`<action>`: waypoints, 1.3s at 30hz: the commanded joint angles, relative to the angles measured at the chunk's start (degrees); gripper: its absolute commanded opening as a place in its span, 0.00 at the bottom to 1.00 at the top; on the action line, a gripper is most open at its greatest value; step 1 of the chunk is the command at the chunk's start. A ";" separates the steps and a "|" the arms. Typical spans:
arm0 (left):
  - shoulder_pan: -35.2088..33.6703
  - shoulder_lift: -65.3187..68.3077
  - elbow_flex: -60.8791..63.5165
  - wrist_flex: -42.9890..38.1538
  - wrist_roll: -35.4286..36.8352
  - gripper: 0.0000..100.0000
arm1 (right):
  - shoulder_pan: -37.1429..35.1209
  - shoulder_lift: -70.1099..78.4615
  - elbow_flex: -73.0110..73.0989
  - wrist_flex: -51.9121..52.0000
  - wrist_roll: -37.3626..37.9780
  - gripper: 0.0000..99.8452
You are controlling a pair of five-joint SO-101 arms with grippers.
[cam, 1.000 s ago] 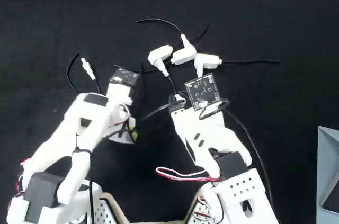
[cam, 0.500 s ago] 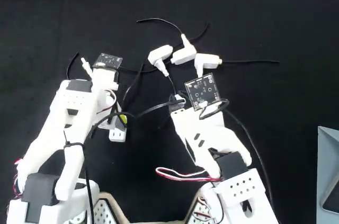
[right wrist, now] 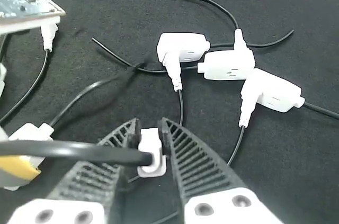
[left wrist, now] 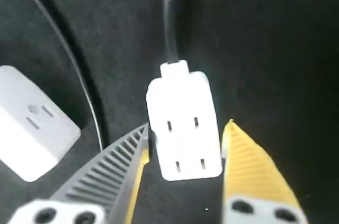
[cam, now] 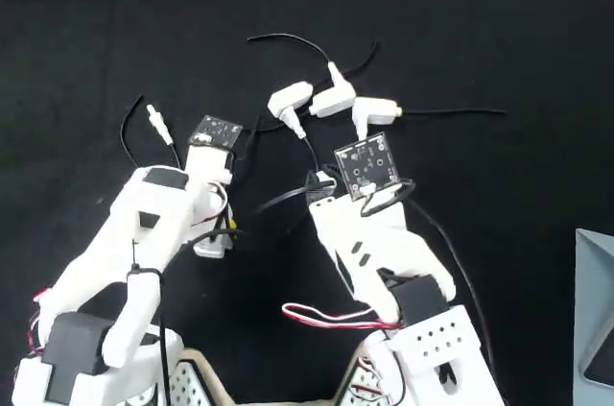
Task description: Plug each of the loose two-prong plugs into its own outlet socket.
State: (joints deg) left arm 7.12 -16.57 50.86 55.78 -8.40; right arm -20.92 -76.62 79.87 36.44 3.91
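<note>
A white socket block (left wrist: 184, 131) with a black cord sits between the grey and yellow fingers of my left gripper (left wrist: 185, 128), which is closing on it just above the black cloth. In the high view the left gripper (cam: 223, 233) is low and left of centre. My right gripper (right wrist: 151, 128) is shut on a small white two-prong plug (right wrist: 150, 155) whose black cord runs off sideways; from above the right gripper (cam: 321, 183) is near the middle. Three white plug and socket bodies (cam: 331, 99) lie clustered beyond it. A loose slim plug (cam: 153, 119) lies at the left.
A second white outlet (left wrist: 32, 128) rests on the cloth beside the left gripper. Black cords (cam: 288, 41) loop across the middle of the table. A grey box (cam: 595, 310) stands at the right edge. The far and right parts of the cloth are bare.
The left arm swung left, then came partway back to the right, with the white block staying at its fingers. The right arm and its plug have not moved.
</note>
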 commanded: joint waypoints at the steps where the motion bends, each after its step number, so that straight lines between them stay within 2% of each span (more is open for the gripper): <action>1: 2.95 -1.05 0.04 -0.70 0.09 0.20 | 0.44 -0.57 -2.59 0.26 0.35 0.01; 7: 11.56 -1.14 -0.40 -2.99 -12.84 0.17 | 0.62 -0.57 -2.59 0.26 0.35 0.01; 12: 9.27 -1.14 -0.40 -9.93 -26.55 0.17 | 0.62 -0.48 -2.59 0.26 0.35 0.01; 15: 6.81 -1.14 -0.48 -12.22 -29.54 0.18 | 0.62 -0.48 -2.59 0.26 0.35 0.01; 17: 5.41 -1.23 -1.63 -11.43 -28.31 0.22 | 0.53 -0.48 -2.59 0.26 0.35 0.01; 21: 3.47 -1.23 -6.64 -4.66 -17.85 0.29 | 0.53 -0.48 -2.59 0.26 0.35 0.01; 28: 4.18 -1.58 -15.08 10.20 -14.86 0.29 | 0.53 -0.48 -2.59 0.26 0.35 0.01; 33: 2.51 -9.93 -18.42 18.11 -10.02 0.29 | 0.44 -0.48 -2.77 0.70 0.26 0.01; 36: -0.92 -18.29 -17.54 20.57 -7.91 0.29 | -0.79 -0.40 -3.91 3.16 -0.09 0.01; 39: -8.48 -25.93 -14.11 20.84 -5.10 0.29 | -4.84 -0.40 -4.44 5.89 -0.09 0.01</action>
State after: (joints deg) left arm 6.68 -32.31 35.56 75.56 -16.84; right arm -21.10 -76.62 79.78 39.78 3.74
